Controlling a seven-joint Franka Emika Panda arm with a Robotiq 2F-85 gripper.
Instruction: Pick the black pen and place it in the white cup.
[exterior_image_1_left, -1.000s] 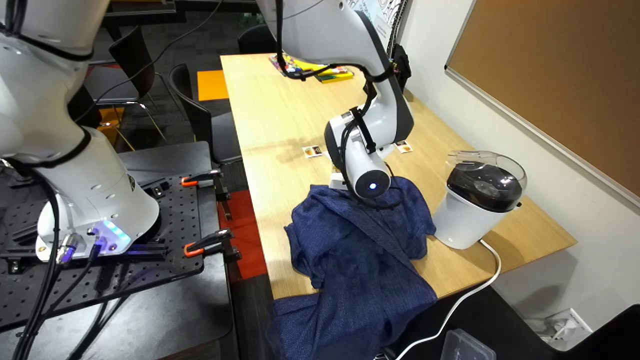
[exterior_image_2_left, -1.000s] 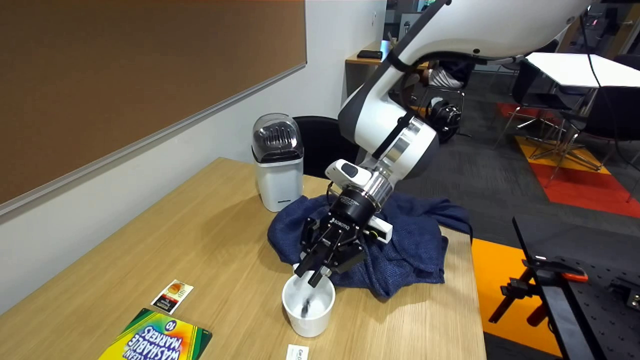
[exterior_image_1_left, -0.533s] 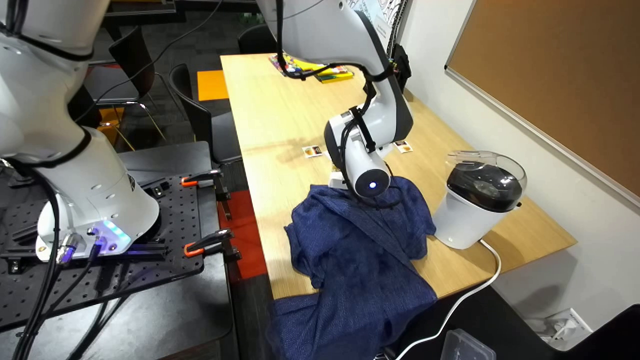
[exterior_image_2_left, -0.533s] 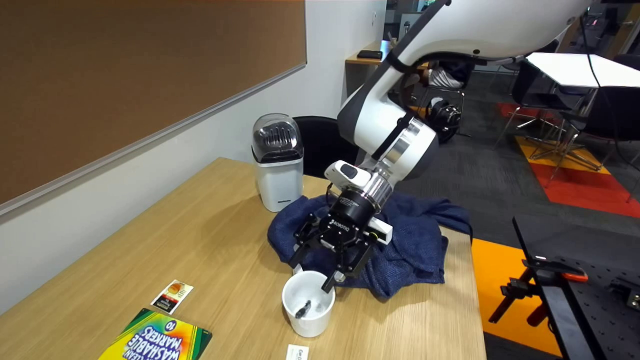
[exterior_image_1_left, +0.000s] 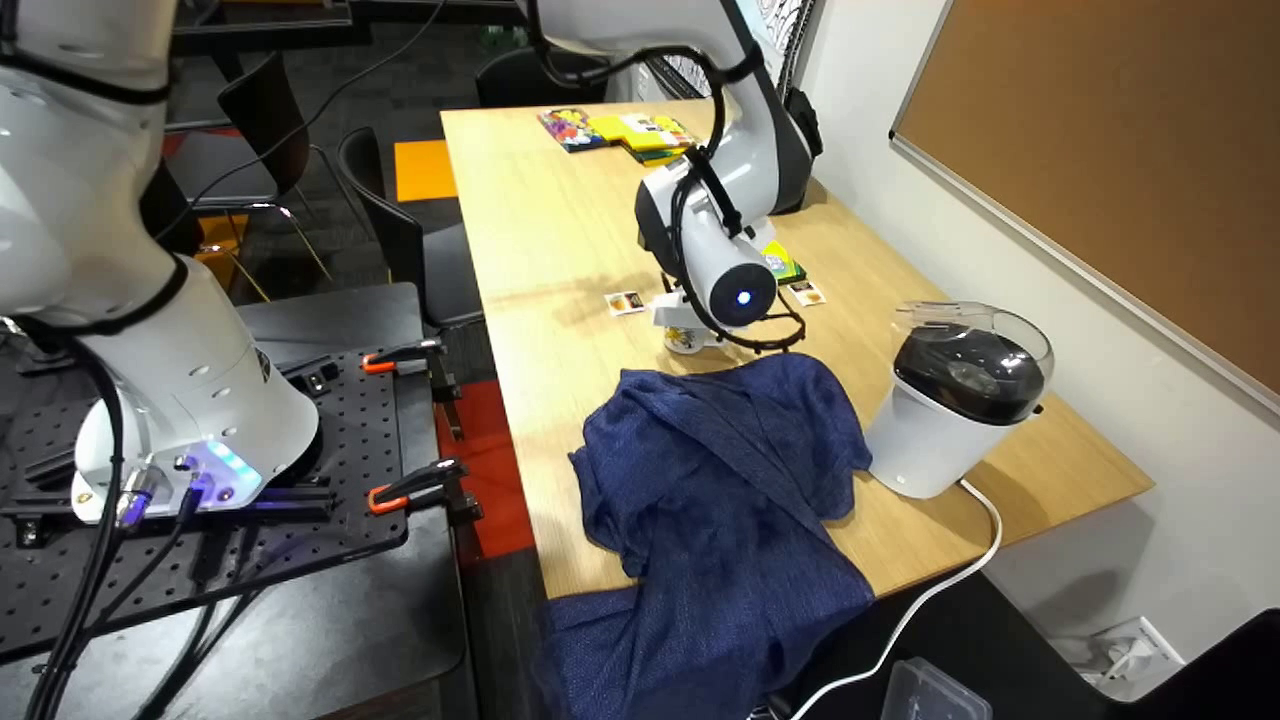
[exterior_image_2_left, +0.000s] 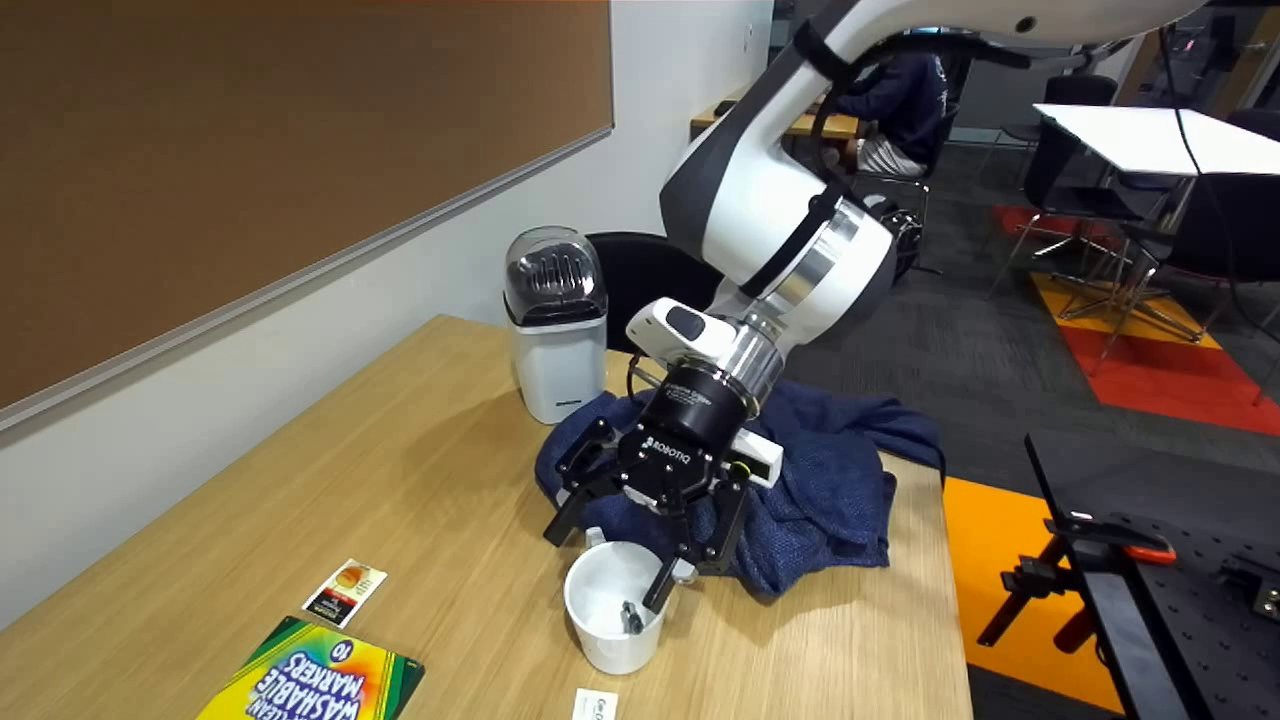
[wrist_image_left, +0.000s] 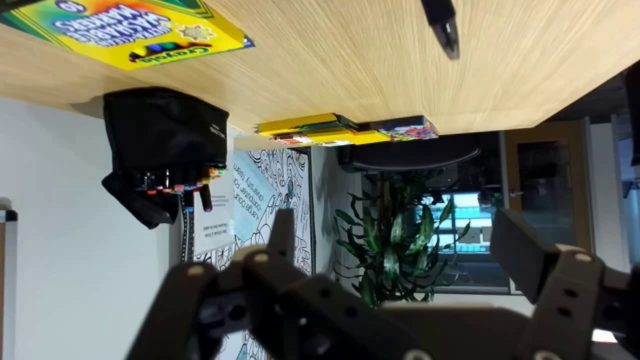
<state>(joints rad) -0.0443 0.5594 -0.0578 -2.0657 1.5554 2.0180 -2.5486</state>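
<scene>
The white cup (exterior_image_2_left: 590, 640) stands upright on the table in an exterior view. Inside it, near the wall on the image's right, leans the black pen (exterior_image_2_left: 632, 618). My gripper (exterior_image_2_left: 603, 572) is spread wide above the cup with nothing between its fingers; one fingertip overlaps the cup's rim, and I cannot tell whether it dips inside. In the wrist view the gripper (wrist_image_left: 395, 215) has its fingers far apart, and one end of a dark pen (wrist_image_left: 444, 27) shows at the top edge. The arm partly covers the cup (exterior_image_1_left: 684, 341) in an exterior view.
A crumpled blue cloth (exterior_image_2_left: 820, 510) lies close behind the cup. A white vessel with a black top (exterior_image_2_left: 562, 365) stands near the wall. A marker box (exterior_image_2_left: 310, 680) and a packet (exterior_image_2_left: 345, 592) lie on the table. A black case (wrist_image_left: 162, 132) holds markers.
The jaws have spread from nearly together to wide apart, letting go of the pen, which has shifted within the cup. The arm has moved away from the cloth, uncovering part of the cup.
</scene>
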